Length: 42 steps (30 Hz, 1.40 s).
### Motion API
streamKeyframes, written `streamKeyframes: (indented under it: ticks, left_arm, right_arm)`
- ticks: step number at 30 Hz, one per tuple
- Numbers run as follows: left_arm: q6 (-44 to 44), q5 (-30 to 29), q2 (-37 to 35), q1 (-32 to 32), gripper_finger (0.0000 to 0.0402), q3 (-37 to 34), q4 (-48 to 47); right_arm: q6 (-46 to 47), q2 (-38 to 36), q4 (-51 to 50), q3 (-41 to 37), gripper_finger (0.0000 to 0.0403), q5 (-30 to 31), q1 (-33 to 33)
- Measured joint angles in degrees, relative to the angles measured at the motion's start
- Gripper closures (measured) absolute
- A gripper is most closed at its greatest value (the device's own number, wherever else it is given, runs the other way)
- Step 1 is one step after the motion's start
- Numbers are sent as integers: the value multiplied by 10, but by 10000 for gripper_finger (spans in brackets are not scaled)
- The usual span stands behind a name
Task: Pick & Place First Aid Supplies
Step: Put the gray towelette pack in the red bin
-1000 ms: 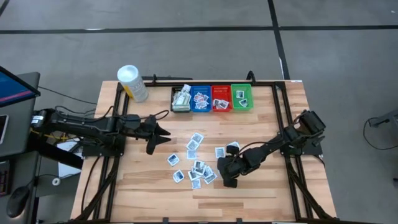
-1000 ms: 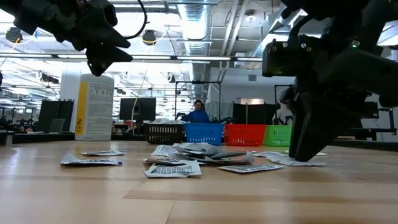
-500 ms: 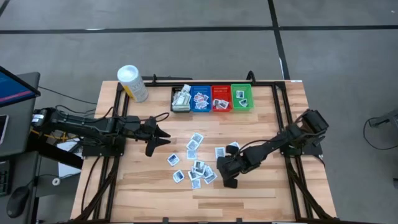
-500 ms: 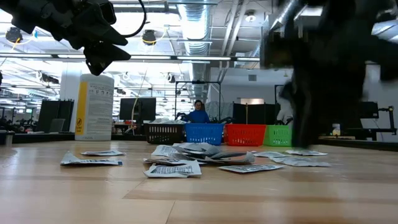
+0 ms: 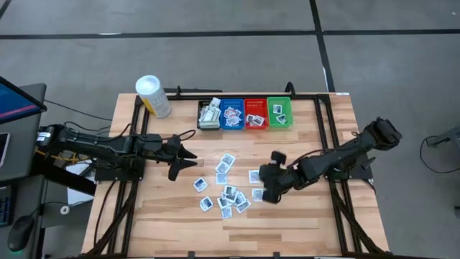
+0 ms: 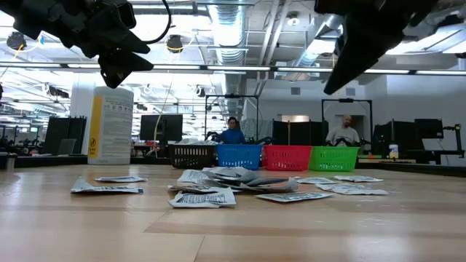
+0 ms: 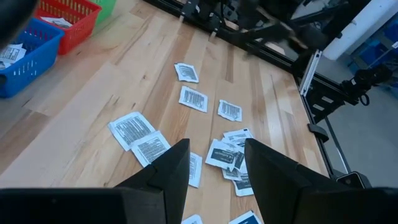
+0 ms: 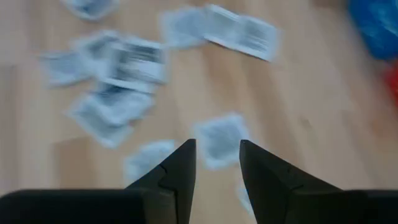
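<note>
Packets [image 5: 226, 188]: scattered mid-worktop [image 5: 302, 223], others in the bins [image 5: 246, 114].
Right end effector [image 5: 269, 181]: raised just beside the scatter, fingers parted, seemingly empty; view blurred.
Left end effector [image 5: 188, 158]: hovering nearby, released, nothing held.

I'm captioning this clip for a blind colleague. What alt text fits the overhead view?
Seen from above, the right tool hangs open and empty beside loose first aid packets scattered mid-table. The left tool, also open, waits at the left. Black, blue, red and green bins line the far edge beside a white tub.
</note>
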Motion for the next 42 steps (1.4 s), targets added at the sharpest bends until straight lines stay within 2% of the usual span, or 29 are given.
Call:
streamKeyframes:
  ticks: [5,9,19,30,42]
  left_arm:
    - [0,0,0,0,247,0,0]
    - [0,0,0,0,247,0,0]
    - [0,0,0,0,247,0,2]
    - [0,0,0,0,247,0,2]
    - [4,0,0,0,247,0,1]
  right_arm:
    - [17,-4,-105,-3,285,16,-28]
    - [26,2,-110,-35,285,-22,-48]
    - [45,2,70,-151,285,-40,-85]
    - [44,2,156,-197,281,-59,-102]
    - [61,-1,233,-268,241,-80,-102]
